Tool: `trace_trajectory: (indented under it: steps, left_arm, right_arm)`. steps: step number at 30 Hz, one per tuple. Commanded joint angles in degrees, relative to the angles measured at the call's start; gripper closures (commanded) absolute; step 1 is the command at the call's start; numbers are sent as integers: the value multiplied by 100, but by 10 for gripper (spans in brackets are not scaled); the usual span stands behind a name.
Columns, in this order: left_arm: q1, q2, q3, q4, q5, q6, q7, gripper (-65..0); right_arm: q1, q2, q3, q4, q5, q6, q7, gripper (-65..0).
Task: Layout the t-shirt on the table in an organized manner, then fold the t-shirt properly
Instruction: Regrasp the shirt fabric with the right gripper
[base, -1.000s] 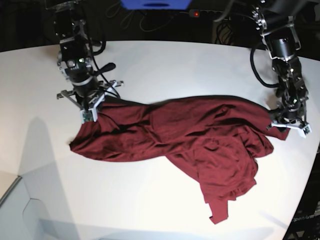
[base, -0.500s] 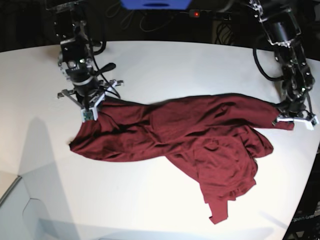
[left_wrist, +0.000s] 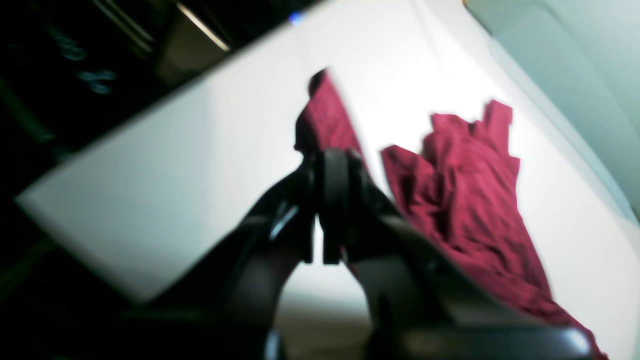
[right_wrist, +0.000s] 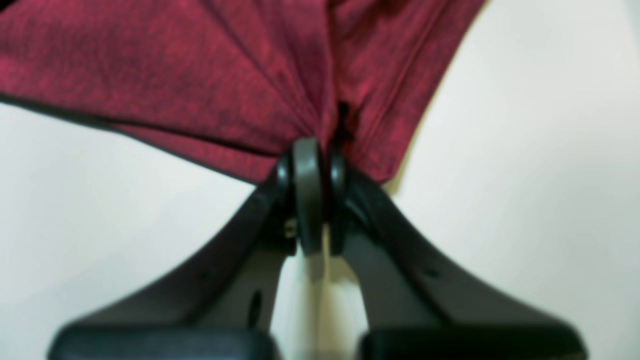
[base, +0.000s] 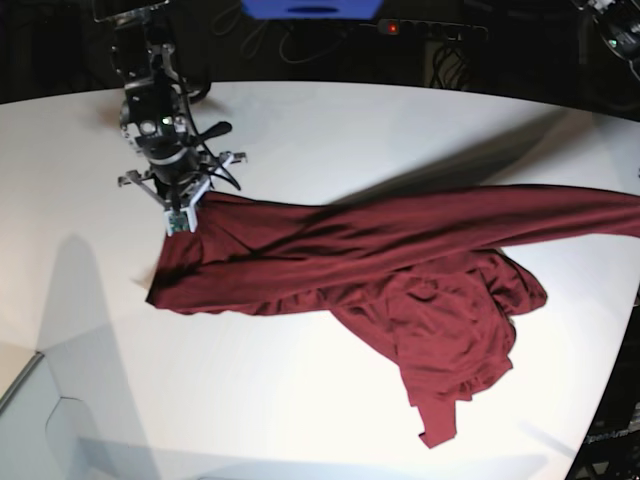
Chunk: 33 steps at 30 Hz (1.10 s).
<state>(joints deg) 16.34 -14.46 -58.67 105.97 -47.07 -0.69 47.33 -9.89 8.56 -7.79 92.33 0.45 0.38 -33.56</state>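
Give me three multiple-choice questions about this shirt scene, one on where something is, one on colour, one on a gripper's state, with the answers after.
1. Where does the right gripper hold the t-shirt, seen from the base view?
A. at its left end
B. at its bottom tip
C. in its middle

2. What colour is the t-shirt?
A. navy blue
B. dark red
C. grey

3. How do the right gripper's jaws stand?
A. wide open above the cloth
B. shut on bare table
C. shut on the t-shirt

Answers:
1 A, the gripper sits at the cloth's left end on the white table while the shirt stretches away to the right.
2 B, the fabric is maroon in every view.
3 C, the right wrist view shows folds of cloth gathered into the closed fingertips.
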Motion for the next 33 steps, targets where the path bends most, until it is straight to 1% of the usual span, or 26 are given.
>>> trace_trajectory:
  steps: [1, 4, 6, 7, 9, 11, 14, 16, 19, 23, 28, 31, 33]
  left_arm:
    - [76, -97, -115, 88, -300, 38, -96, -2]
    - [278, -88, -361, 71, -537, 38, -96, -2]
    - [366, -62, -405, 88, -599, 38, -96, -2]
    - [401, -62, -414, 97, -634, 38, -96, -2]
    - [480, -53, -414, 124, -757, 38, -96, -2]
    - [542, -53, -405, 124, -941, 38, -96, -2]
    - [604, -53, -405, 132, -1126, 38, -96, -2]
    - [612, -53, -414, 124, -1117, 38, -96, -2]
    - [612, -53, -414, 115, -1117, 38, -96, -2]
    - [612, -53, -405, 97, -1117, 38, -96, -2]
    - [612, -53, -396, 97, -1126, 38, -96, -2]
    - [612, -53, -396, 80, -1108, 38, -96, -2]
    - [612, -53, -396, 71, -1100, 38, -96, -2]
  right_arm:
    - [44, 28, 19, 90, -14, 1, 37, 0]
    - [44, 28, 19, 98, -14, 1, 11, 0]
    - [44, 28, 19, 107, -14, 1, 2, 0]
    - [44, 28, 19, 125, -14, 1, 2, -11]
    - [35, 37, 19, 134, -14, 1, 2, -50]
    - [18, 45, 19, 134, -14, 1, 2, -102]
    - [-26, 177, 19, 213, -14, 1, 2, -169]
    - [-132, 204, 54, 371, -14, 1, 2, -201]
    - [-325, 177, 388, 854, -14, 1, 2, -231]
    - [-325, 160, 625, 1171, -14, 1, 2, -237]
    - [132, 160, 581, 1153, -32, 1, 2, -238]
    - [422, 168, 458, 1145, -32, 1, 2, -244]
    - [712, 204, 177, 1057, -40, 1, -7, -282]
